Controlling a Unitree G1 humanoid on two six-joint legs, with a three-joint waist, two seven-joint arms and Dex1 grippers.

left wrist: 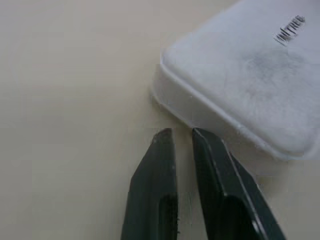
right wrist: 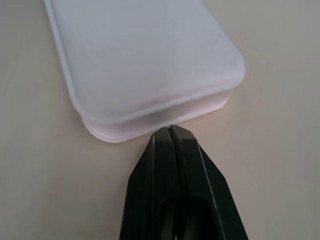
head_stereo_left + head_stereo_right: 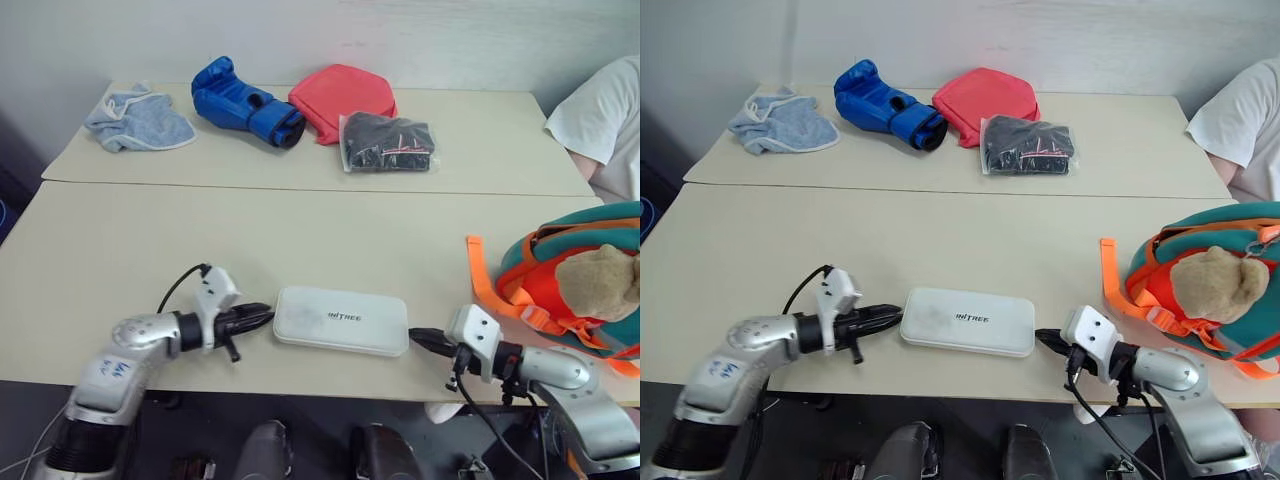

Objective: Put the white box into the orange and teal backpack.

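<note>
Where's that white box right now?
The white box lies flat at the near table's front edge, between the left gripper and right gripper, left of the orange and teal backpack.

Two pale beige counters [image 3: 120,280] are standing end to end, a narrow seam running between the near counter and the far counter [image 3: 500,140]. A plain whitish wall [image 3: 400,40] is rising behind them, and even, soft light is falling across both tops.

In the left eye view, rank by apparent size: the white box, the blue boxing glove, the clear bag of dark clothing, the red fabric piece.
1. white box, though it lies nearest the camera, which inflates it
2. blue boxing glove and red fabric piece: too alike to rank
3. clear bag of dark clothing
</note>
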